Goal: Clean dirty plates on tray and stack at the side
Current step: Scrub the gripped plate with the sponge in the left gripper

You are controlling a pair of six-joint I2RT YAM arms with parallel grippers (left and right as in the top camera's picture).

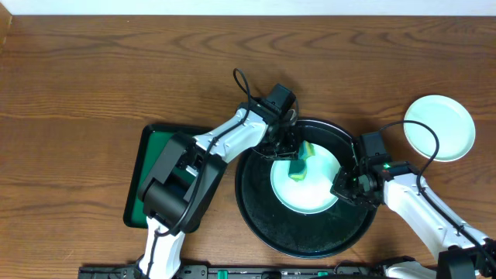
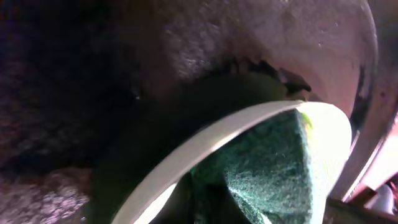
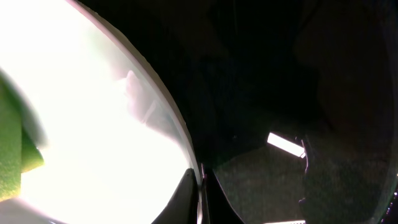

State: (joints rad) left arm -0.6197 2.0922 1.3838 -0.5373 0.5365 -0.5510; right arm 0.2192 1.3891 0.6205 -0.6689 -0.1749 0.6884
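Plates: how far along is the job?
Done: one side plate sits on the tabletop right of the black tray, looking plain white. In hand: the tray plate, faintly turquoise, with the left gripper pressing a green sponge on it and the right gripper pinching its rim. Left: finish wiping, then stack it on the side plate. No other plate is in view.

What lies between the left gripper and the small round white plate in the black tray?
A green scouring sponge on the plate; overhead view shows it.

Overhead evenly lit, sharp; left wrist dim, blurred; right wrist plate (image 3: 81,124) overexposed
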